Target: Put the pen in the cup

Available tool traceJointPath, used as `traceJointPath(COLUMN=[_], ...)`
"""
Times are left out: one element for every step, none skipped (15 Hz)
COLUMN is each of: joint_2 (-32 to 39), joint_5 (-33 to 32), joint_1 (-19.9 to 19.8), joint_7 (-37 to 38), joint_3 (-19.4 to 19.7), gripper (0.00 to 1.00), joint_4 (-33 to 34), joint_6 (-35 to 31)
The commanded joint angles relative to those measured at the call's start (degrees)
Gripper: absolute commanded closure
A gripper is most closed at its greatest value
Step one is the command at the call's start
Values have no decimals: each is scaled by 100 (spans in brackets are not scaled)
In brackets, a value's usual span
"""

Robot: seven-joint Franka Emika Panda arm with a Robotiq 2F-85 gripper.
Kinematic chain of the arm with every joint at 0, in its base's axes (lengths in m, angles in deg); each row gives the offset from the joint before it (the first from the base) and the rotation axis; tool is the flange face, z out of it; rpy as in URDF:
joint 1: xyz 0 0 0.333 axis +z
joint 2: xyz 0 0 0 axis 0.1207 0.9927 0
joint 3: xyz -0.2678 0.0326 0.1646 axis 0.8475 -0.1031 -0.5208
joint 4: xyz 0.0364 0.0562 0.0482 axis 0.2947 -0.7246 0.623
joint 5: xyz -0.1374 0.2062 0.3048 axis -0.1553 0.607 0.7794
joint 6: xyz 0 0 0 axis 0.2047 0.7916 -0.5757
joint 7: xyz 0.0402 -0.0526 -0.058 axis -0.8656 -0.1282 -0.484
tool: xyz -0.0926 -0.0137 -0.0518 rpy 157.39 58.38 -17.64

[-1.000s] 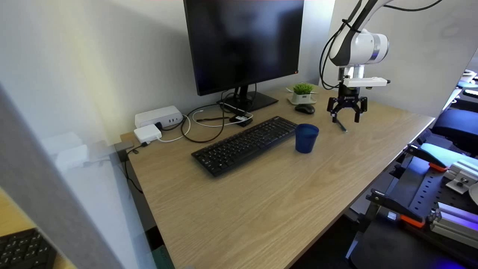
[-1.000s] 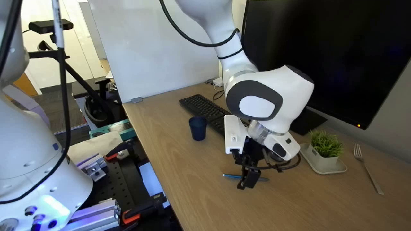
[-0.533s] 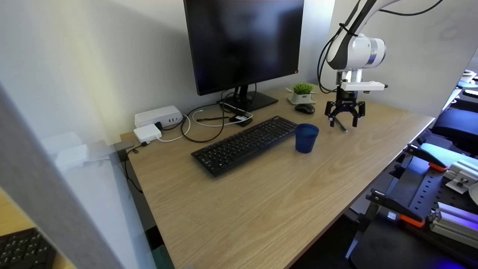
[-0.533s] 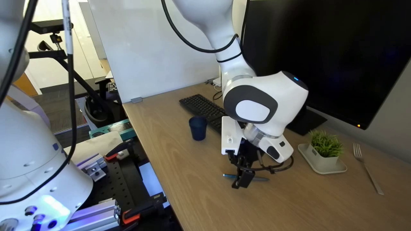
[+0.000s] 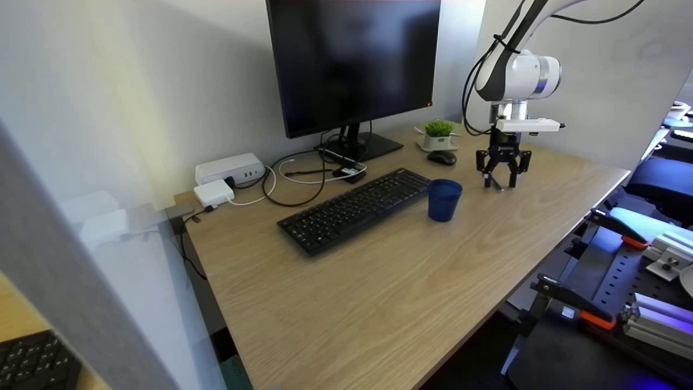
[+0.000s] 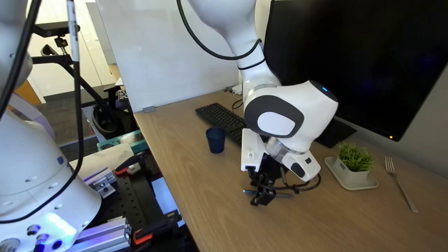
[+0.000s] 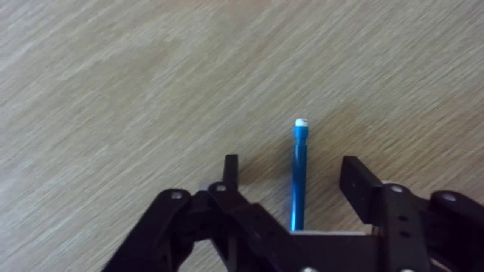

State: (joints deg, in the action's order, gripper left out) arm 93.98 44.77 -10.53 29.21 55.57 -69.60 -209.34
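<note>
The pen (image 7: 299,173) is thin and blue with a white tip. It lies on the desk, and its blue end shows in an exterior view (image 6: 249,192). My gripper (image 7: 288,164) is partly open and low over the desk, with one finger on each side of the pen. Both fingers stand apart from the pen, and the gripper's body hides its other end in the wrist view. The gripper also shows in an exterior view (image 5: 500,182). The dark blue cup (image 5: 444,200) stands upright near the keyboard, away from the gripper. It shows in an exterior view too (image 6: 216,140).
A black keyboard (image 5: 357,211) lies beside the cup. A mouse (image 5: 442,157), a potted plant (image 6: 355,159) on a tray and a fork (image 6: 400,185) lie further off. A monitor (image 5: 357,65) stands at the back by the wall.
My gripper has moved down toward the desk around the pen. Its fingers have come closer together in the last half second. The pen and cup have not moved.
</note>
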Motion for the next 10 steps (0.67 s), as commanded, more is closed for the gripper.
traceJointPath(joint_2=[26,17,9,4,2,-3,-17,-34,-83,-152], joint_5=[138,139,139,136,132,128,123,113,101,95], joint_1=[-145,-156,-168,-175,-180,-180,-174,-163,-149,-131], joint_7=[-99,-93,-93,-88,-89,-83,-77,-67,-57,-46], joint_3=[-94,-90,-86,-80,-76,-73,-72,-69,-67,-71], gripper=[62,68,76,82,90,96,99,100,100,98], joint_4=[91,97,103,116,125,135,135,128,104,64], joint_6=[122,139,159,184,200,216,227,229,251,276])
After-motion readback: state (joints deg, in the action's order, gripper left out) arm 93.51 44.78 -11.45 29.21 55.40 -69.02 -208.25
